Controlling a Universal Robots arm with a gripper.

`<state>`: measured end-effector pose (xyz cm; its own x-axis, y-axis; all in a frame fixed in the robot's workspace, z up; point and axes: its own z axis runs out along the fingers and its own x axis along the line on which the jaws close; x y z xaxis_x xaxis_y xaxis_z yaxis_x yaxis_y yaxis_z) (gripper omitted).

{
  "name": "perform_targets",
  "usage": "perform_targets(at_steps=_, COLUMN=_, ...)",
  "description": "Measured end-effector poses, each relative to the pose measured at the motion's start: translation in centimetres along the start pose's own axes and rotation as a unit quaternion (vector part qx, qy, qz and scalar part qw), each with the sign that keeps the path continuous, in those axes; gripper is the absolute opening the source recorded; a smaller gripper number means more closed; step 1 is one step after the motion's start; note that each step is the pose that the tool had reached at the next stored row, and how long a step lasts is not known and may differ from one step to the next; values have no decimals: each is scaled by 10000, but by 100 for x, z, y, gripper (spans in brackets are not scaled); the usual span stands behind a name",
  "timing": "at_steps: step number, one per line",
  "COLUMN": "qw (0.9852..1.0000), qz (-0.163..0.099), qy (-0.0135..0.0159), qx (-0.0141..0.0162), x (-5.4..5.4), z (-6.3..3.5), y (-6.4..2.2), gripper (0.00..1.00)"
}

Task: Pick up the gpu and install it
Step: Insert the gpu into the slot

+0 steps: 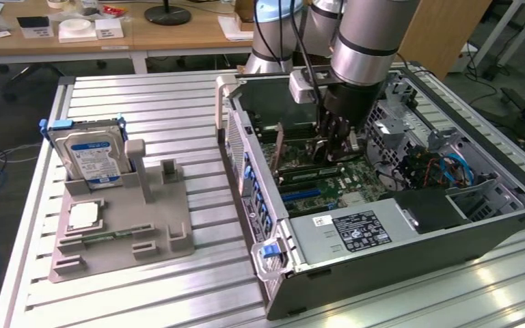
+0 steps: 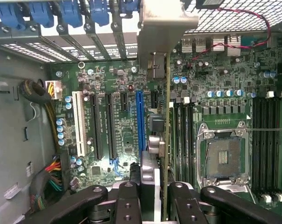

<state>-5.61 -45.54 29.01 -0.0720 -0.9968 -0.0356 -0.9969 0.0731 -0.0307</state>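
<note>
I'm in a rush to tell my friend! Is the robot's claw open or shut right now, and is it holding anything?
Gripper: shut on the gpu, holding it edge-on inside the computer case.

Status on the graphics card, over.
Gripper shut on graphics card. Card edge-on over motherboard, inside case. Blue slot alongside, nothing in it.

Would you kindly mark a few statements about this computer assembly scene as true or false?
1. The gripper grips the gpu inside the computer case. True.
2. The hard drive lies flat on the motherboard. False: it stands upright in the grey holder outside the case.
3. The processor socket carries no cooler. True.
4. The case is closed on all sides. False: one side is open, and the board shows through it.
</note>
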Motion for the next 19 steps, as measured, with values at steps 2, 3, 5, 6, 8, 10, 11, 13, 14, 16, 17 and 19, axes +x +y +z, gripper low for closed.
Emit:
perform_targets(at_steps=2, qw=10000, qz=-14, qy=-3, qx=0, x=2, z=5, y=17, gripper=28)
perform_targets(at_steps=3, qw=10000, qz=-39, qy=-4, qx=0, x=4, z=8, y=31, gripper=28)
perform_targets(at_steps=5, qw=10000, qz=-87, qy=-7, qx=-3, x=7, z=27, y=46, gripper=28)
perform_targets(at_steps=6, qw=10000, qz=-95, qy=-9, qx=-3, x=8, z=46, y=47, gripper=28)
perform_targets(at_steps=8, qw=9999, qz=-106, qy=-11, qx=-9, x=17, z=81, y=48, gripper=28)
perform_targets(at_steps=10, qw=9999, qz=-113, qy=-14, qx=-12, x=35, z=110, y=54, gripper=28)
perform_targets(at_steps=11, qw=9999, qz=-119, qy=-15, qx=-13, x=39, z=118, y=75, gripper=28)
perform_targets(at_steps=13, qw=9999, qz=-126, qy=-18, qx=-13, x=44, z=134, y=112, gripper=28)
perform_targets(at_steps=14, qw=9999, qz=-129, qy=-18, qx=-13, x=48, z=144, y=117, gripper=28)
perform_targets(at_steps=16, qw=9999, qz=-134, qy=-18, qx=-21, x=56, z=172, y=118, gripper=28)
perform_targets(at_steps=17, qw=9999, qz=-135, qy=-18, qx=-28, x=59, z=190, y=118, gripper=28)
perform_targets(at_steps=19, qw=9999, qz=-139, qy=-17, qx=-39, x=69, z=226, y=118, gripper=28)
